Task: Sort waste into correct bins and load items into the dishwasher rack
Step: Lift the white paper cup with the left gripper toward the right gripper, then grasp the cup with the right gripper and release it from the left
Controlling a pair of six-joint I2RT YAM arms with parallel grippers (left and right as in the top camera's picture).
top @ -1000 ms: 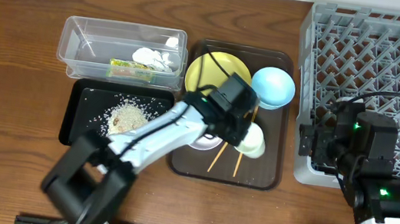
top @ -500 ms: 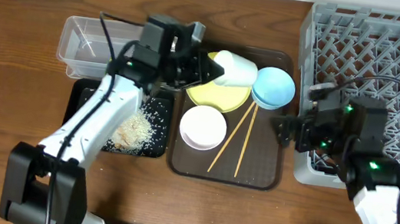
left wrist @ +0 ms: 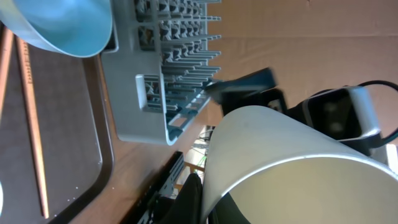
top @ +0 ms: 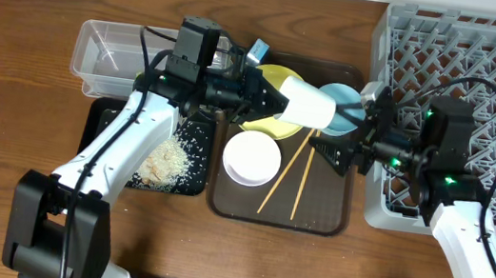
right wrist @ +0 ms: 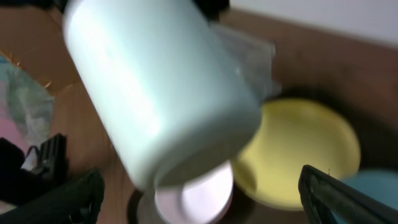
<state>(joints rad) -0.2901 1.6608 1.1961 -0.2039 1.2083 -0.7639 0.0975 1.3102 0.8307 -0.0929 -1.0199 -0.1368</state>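
overhead counts one small white cup [top: 308, 104], one yellow plate [top: 266, 120], two bowls, a light blue bowl [top: 347, 101] and a white bowl [top: 251, 157], and two chopsticks [top: 287, 171] on the brown tray [top: 325, 207]. the left hand [top: 270, 99] is clamped on the cup, holding it tilted above the plate's edge. the right hand [top: 350, 124] is just beside the cup's far end, fingers spread, gripping nothing. only overhead shows the black tray [top: 106, 135]; the left wrist view shows the rack [left wrist: 168, 81] from the side.

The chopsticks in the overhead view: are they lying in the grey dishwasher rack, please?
No, the chopsticks lie on the dark brown serving tray, beside the white bowl.
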